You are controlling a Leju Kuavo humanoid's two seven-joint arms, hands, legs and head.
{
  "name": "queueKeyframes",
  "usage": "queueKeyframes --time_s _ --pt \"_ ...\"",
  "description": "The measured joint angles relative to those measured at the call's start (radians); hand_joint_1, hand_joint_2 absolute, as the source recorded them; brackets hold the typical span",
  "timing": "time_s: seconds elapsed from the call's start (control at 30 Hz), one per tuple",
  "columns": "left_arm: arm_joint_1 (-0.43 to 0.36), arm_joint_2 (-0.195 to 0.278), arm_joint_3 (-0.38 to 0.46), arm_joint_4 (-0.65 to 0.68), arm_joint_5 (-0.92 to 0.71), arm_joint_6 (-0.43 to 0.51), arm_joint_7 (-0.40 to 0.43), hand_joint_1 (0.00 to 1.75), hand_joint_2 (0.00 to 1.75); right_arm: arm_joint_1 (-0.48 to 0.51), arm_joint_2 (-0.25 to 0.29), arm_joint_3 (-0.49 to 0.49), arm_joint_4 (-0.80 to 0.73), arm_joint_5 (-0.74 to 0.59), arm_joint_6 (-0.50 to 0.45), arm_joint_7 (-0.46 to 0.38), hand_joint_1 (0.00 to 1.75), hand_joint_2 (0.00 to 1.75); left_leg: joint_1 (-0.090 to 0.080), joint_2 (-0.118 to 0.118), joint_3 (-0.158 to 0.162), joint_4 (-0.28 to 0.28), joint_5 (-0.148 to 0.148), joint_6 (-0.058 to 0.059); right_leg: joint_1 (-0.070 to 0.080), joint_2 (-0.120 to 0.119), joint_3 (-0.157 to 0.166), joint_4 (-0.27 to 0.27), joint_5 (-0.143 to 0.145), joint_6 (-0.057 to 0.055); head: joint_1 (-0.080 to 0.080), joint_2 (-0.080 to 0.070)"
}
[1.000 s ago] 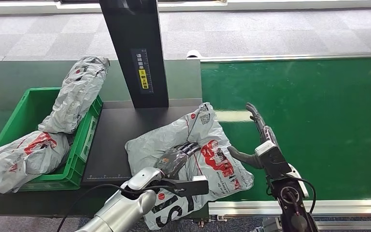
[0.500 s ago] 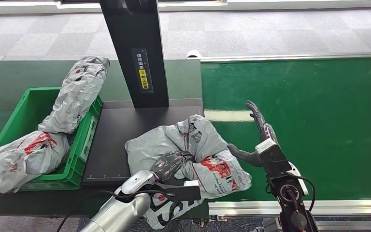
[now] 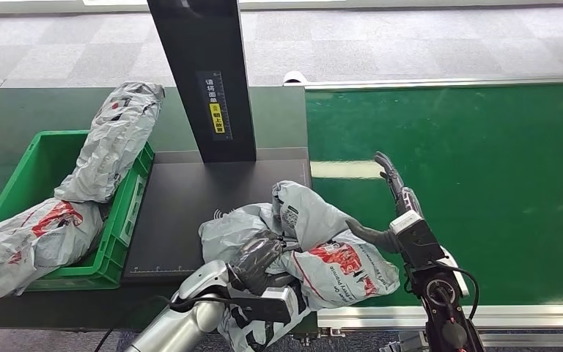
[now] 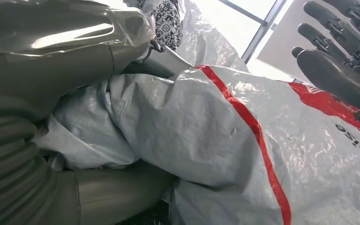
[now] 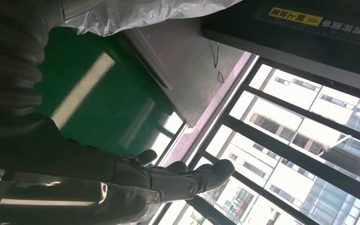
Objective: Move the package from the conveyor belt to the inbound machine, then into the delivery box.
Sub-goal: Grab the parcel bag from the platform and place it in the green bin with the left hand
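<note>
The grey package (image 3: 330, 253) with red print lies bunched across the near right corner of the inbound machine's black platform (image 3: 183, 213) and the edge of the green conveyor belt (image 3: 469, 183). My left hand (image 3: 256, 260) grips a fold of its wrap; the left wrist view shows the crumpled package (image 4: 206, 140) close up. My right hand (image 3: 394, 192) stands over the belt beside the bag, fingers stretched out and apart, its thumb against the bag's right side. The right wrist view shows its fingers (image 5: 187, 180) holding nothing, with the package's edge (image 5: 145, 11) beyond.
The machine's black column (image 3: 201, 81) rises behind the platform. A green delivery box (image 3: 124, 220) on the left holds two other grey packages, one (image 3: 113, 143) leaning over its rim. The belt's metal front rail (image 3: 528, 315) runs along the near edge.
My left hand has closed on the package and drawn it toward the near edge, bunching it up. The right hand has stayed in place. The camera has shifted slightly.
</note>
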Motion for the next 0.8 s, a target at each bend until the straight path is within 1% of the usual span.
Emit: queueKeyframes --time_s 0.13,0.2,0.3,0.37,0.53,0.6,0.8 --pt "0.007 0.002 -0.001 -0.018 0.032 0.009 -0.030 1.75 1.75 0.001 -0.002 0.000 0.000 -0.001 -0.001 -0.002 0.00 1.75 0.000 0.000 0.000 0.000 0.000 0.000 0.000 0.000 -0.001 0.000 0.000 0.000 0.000 0.000" --pt "0.012 0.004 -0.002 -0.036 0.074 0.023 -0.055 1.75 1.75 0.002 -0.005 0.000 0.000 -0.005 -0.003 -0.003 0.00 1.75 0.000 0.000 -0.001 0.000 0.000 0.000 0.000 0.000 -0.001 0.000 0.000 0.000 0.000 0.000" --pt "0.018 0.012 -0.016 -0.077 0.153 0.063 -0.068 1.75 1.75 0.006 -0.009 0.000 0.000 -0.013 -0.006 -0.006 0.00 1.75 0.000 0.000 -0.001 0.000 0.000 0.000 0.000 0.000 -0.001 0.000 0.000 0.000 0.000 0.000" --pt "0.019 0.016 -0.026 -0.097 0.172 0.119 -0.069 1.75 1.75 0.010 -0.012 0.000 -0.001 -0.017 -0.008 -0.007 0.00 1.75 0.000 0.000 -0.001 0.000 0.000 0.000 0.000 0.000 -0.001 0.000 0.000 0.000 0.000 0.000" --pt "0.020 0.018 -0.030 -0.130 0.174 0.310 -0.070 1.75 1.75 0.019 -0.016 0.000 -0.003 -0.023 -0.011 -0.010 0.00 1.75 0.000 0.000 -0.001 0.000 0.000 0.000 0.000 0.000 -0.001 0.000 0.000 0.000 0.000 0.000" --pt "0.021 0.017 -0.030 -0.143 0.197 0.372 -0.070 1.75 1.75 0.021 -0.016 0.000 -0.004 -0.027 -0.014 -0.010 0.00 1.75 0.000 0.000 -0.001 0.000 0.000 0.000 0.000 0.000 -0.001 0.000 0.000 0.000 0.000 0.000" --pt "0.021 0.018 -0.030 -0.184 0.301 0.466 -0.070 1.75 1.75 0.021 -0.016 0.000 -0.005 -0.033 -0.021 -0.011 0.00 1.75 0.000 0.000 -0.001 0.000 0.000 0.000 0.000 0.000 -0.001 0.000 0.000 0.000 0.000 0.000"
